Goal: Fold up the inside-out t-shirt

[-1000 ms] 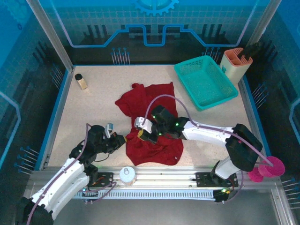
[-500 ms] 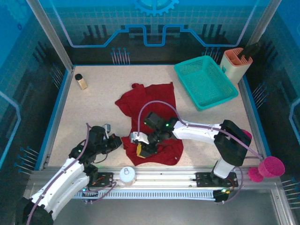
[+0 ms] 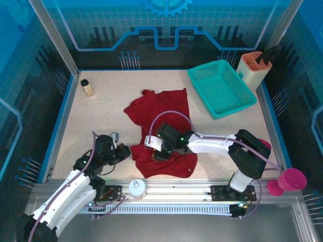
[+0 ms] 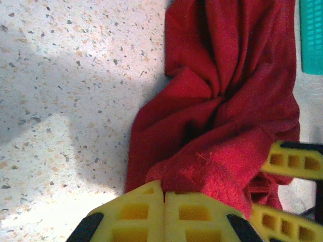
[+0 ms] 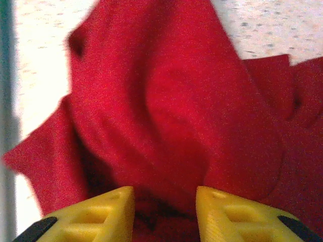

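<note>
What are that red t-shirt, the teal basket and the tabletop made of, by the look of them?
The t-shirt: soft matte cloth, probably cotton knit; it slumps in deep folds.
The basket: rigid plastic, likely moulded; regular open mesh.
The tabletop: hard, pale, speckled, perhaps stone-look laminate; the look leaves it open.

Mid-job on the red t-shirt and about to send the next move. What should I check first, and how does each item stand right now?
1. Hold of the left gripper: ok, fingers shut on the edge of the t-shirt.
2. The right gripper free to move: ok, fingers apart just over bunched cloth.
3. Cloth caught on the right fingers: cannot tell, folds hide the tips.
4. T-shirt lying flat for a fold: not ok, crumpled and twisted.
5. T-shirt apart from the teal basket: ok, a gap shows in the top view.
</note>
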Controlling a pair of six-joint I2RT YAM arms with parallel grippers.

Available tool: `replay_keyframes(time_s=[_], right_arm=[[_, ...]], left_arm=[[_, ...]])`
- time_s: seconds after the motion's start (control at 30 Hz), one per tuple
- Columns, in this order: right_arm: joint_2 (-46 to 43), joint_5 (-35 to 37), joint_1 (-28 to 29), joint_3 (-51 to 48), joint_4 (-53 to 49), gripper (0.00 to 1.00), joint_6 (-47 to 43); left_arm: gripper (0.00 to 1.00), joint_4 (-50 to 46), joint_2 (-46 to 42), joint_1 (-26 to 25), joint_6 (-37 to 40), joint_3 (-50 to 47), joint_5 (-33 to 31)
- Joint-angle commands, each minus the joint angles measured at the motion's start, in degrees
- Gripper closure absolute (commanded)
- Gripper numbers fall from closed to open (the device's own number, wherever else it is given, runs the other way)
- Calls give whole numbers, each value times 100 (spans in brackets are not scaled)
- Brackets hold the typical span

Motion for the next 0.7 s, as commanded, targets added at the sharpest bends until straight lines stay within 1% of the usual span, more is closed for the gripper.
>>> replay_keyframes(time_s=[0.0, 0.07, 0.13, 0.2, 0.27, 0.33, 0.4, 0.43, 0.47, 0.5, 0.53, 0.57, 0.67], right_arm=[[124, 336, 33, 126, 529, 70, 282], [140, 288, 26, 167, 567, 83, 268], [126, 266, -9, 170, 589, 100, 187], [3, 202, -106, 46, 775, 100, 213], [-193, -184, -347, -115, 1067, 100, 520], [-332, -751, -702, -308, 1507, 100, 1001], [-320, -1003, -912, -311, 1620, 100, 1104], [-277, -1100, -906, -311, 1436, 98, 897], [-251, -1274, -859, -230, 1135, 81, 575], [-234, -1448, -732, -111, 766, 69, 141], [-242, -1528, -586, -76, 504, 64, -252], [-243, -1562, -500, -46, 327, 61, -492], [-81, -1193, -250, 114, -134, 56, -809]], left_arm=[[100, 37, -118, 45, -56, -10, 152], [100, 50, -171, 45, -74, -7, 168], [100, 78, -217, 45, -95, -1, 173], [100, 83, -250, 45, -69, 7, 171], [100, 50, -273, 45, -32, 11, 163], [100, 54, -286, 45, -20, 4, 159], [100, 97, -280, 45, -21, -13, 162], [100, 120, -275, 45, -23, -15, 163], [100, 118, -284, 45, -32, -11, 154], [100, 133, -277, 45, -40, -8, 162], [100, 141, -282, 45, -40, 11, 178], [100, 134, -277, 45, -40, 21, 195], [100, 104, -285, 46, -40, 54, 205]])
